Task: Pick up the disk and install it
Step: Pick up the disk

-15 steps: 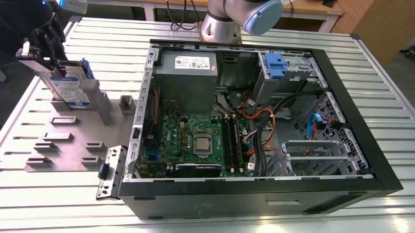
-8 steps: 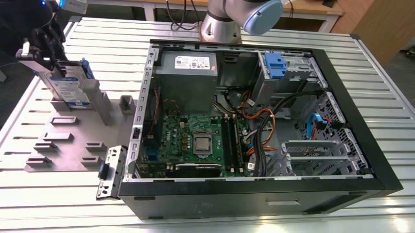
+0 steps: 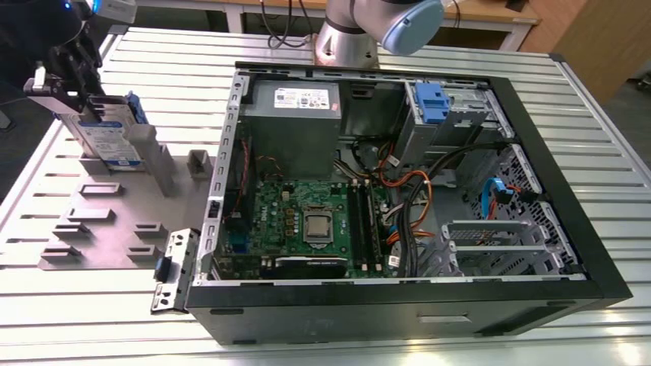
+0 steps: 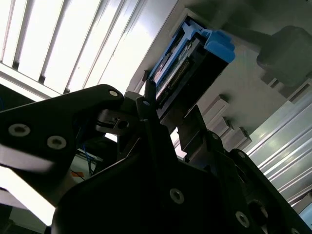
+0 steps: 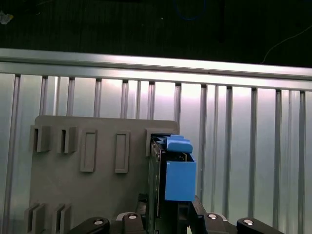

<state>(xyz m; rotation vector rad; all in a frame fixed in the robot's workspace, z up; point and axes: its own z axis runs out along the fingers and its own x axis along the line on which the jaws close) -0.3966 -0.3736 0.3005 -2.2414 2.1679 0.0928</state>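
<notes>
As things stand: the disk (image 3: 110,136) is gripped but not installed.
Location: it stands on edge at the grey fixture plate (image 3: 112,221), at the exterior view's left, well apart from the open computer case (image 3: 356,324).
Gripper: the gripper (image 5: 167,218) has its 2 fingers on opposite broad faces of the disk and looks clamped on it.
Lift: I cannot tell whether the disk's lower edge is clear of its slot in the plate.
Done: the grasp, by my reading.
Left: the carry across the slatted table (image 3: 569,91) and the seating in the case's drive cage (image 3: 463,114), where 1 bare blue bracket (image 3: 431,103) sits.
Disk, exterior view: a flat silver rectangle with a white-and-blue label on its broad face and blue plastic along its edges.
Disk, first wrist view: seen edge-on, a thin dark slab with a blue rail block beside it.
Disk, second wrist view: it runs away from the fingers and ends in a blue tab.
</notes>
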